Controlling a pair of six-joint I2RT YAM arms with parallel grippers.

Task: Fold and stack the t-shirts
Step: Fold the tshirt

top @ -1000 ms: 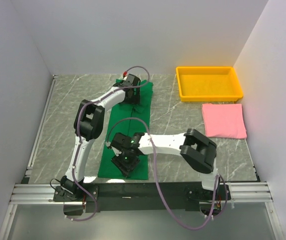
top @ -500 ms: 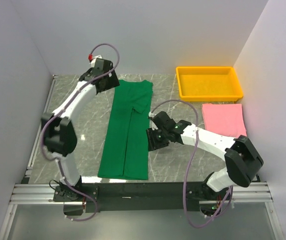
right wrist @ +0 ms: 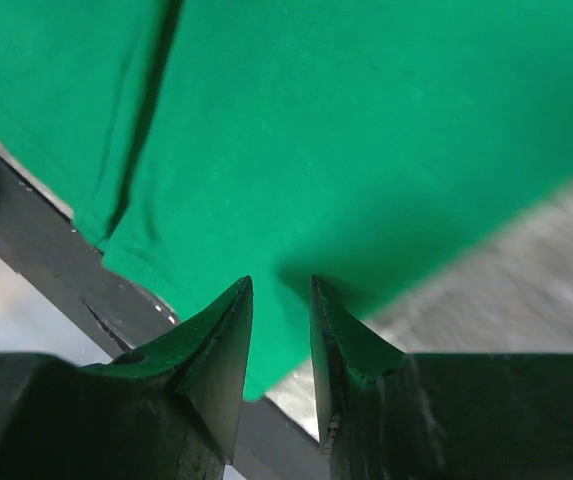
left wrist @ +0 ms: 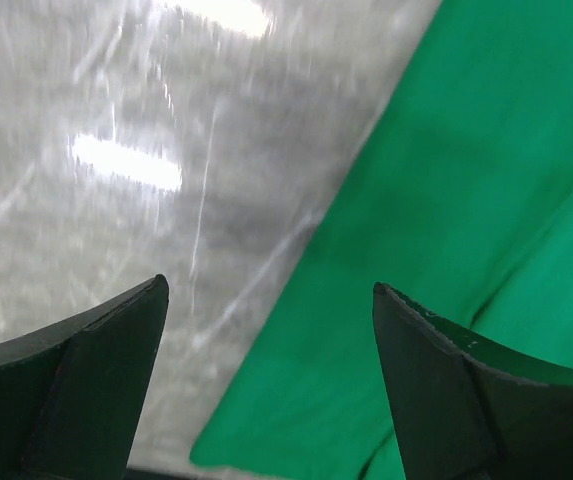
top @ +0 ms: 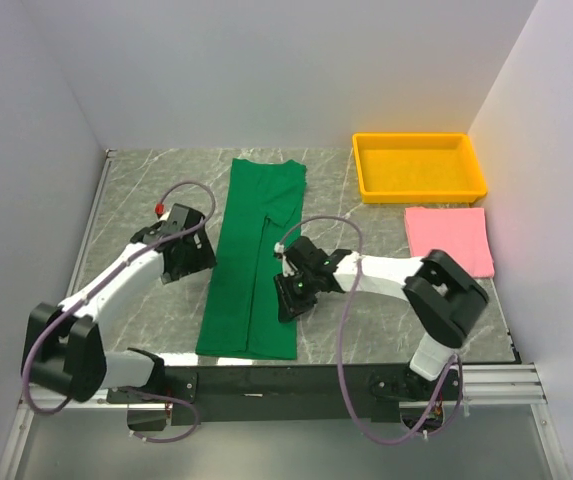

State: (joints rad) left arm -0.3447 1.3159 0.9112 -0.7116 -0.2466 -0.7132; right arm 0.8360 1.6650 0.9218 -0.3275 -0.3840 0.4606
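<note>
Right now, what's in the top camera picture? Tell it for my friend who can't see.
A green t-shirt folded into a long strip lies on a marble table, the left gripper by its left edge, the right gripper over its right edge. A folded pink t-shirt lies right, near a yellow tray.

A grey, white-veined marble-patterned tabletop [top: 136, 175] is seen across the middle of the frame, enclosed at left, back and right by plain white walls [top: 266, 70]. A silver aluminium rail [top: 506, 385] is laid along the lower edge. Light is mirrored as bright streaks [left wrist: 126, 163] on the stone.
</note>
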